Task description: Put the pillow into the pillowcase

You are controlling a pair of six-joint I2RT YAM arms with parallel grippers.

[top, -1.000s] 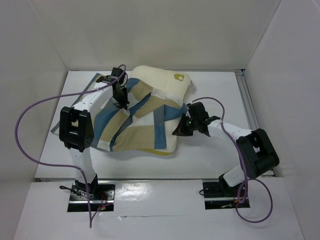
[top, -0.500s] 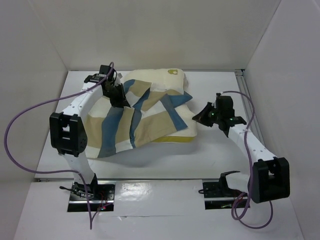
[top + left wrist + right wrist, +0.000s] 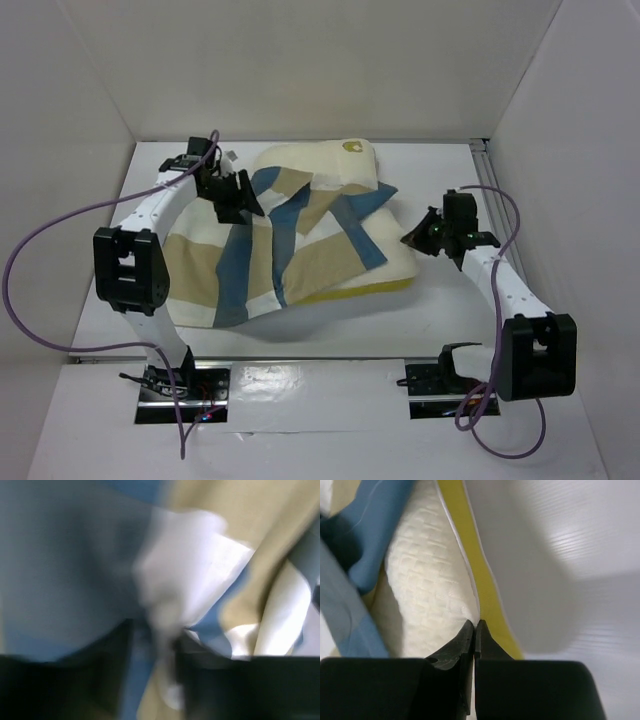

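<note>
The left gripper (image 3: pixel 243 203) is reached out to the far left of the table (image 3: pixel 440 315) and tipped down onto the pillowcase (image 3: pixel 250 265). A bunched fold of the checked cloth sits between its opening fingers; the wrist view is pretty blurry, but the gap can still be made out. The right gripper (image 3: pixel 412 240) is held low on the right side, pointed left at the pillow (image 3: pixel 320 165). Its fingers are pressed tight together, tips right at the seam where the cream meets the yellow edge. The pillow is laid mid-table, mostly draped by the pillowcase, with its far end left bare. Compared with half a second back, pillow and case have been shifted a bit right and nearer, and the right gripper has been backed off slightly right.
</note>
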